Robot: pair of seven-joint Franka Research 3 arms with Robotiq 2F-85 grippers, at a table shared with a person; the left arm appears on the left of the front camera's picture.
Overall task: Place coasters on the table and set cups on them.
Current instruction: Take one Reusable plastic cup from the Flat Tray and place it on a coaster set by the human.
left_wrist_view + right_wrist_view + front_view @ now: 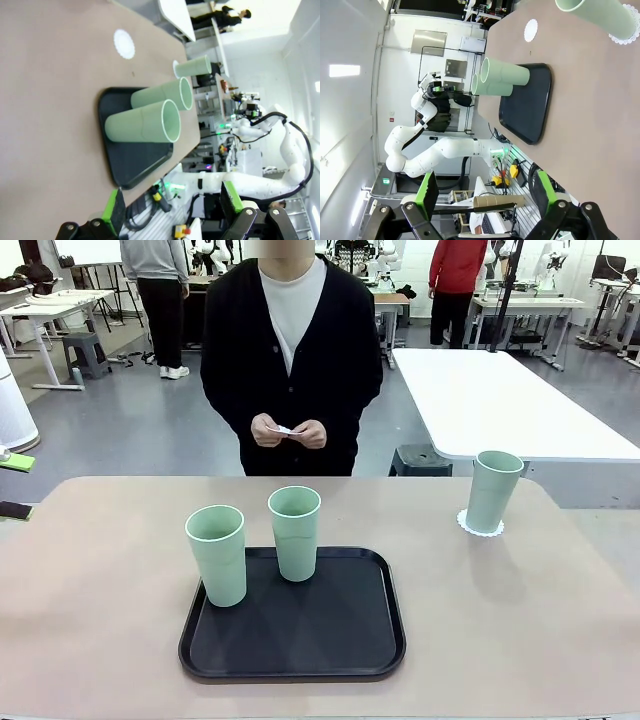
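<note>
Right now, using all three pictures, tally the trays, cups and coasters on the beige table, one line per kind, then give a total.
Trays: 1
Cups: 3, two on the tray, one off it
Coasters: 2, one bare, one under a cup
Total: 6

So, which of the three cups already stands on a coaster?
The mint-green tumbler at the far right of the table, alone on a white scalloped coaster. The left tumbler and the middle tumbler stand on the black tray instead.
</note>
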